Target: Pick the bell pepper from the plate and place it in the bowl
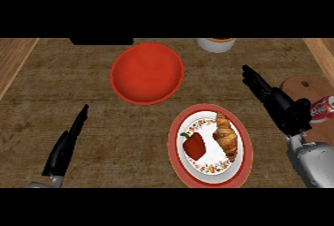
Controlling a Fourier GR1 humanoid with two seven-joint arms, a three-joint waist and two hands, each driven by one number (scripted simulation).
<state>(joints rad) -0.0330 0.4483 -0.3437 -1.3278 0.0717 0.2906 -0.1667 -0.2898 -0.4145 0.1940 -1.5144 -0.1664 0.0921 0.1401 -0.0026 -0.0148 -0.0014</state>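
A red bell pepper point(194, 145) lies on the left part of a white plate with a red rim point(243, 132), beside a croissant point(226, 134). The red bowl point(146, 73) sits further back and to the left, with nothing in it. My right hand point(277, 103) hovers to the right of the plate, fingers straight and pointing away, holding nothing. My left hand point(65, 148) rests at the lower left, fingers straight, well apart from the plate.
A soda can point(322, 109) lies on a wooden board point(306, 86) at the right edge, close to my right wrist. A white cup point(216, 43) stands at the back. A dark object point(101, 40) sits at the back left.
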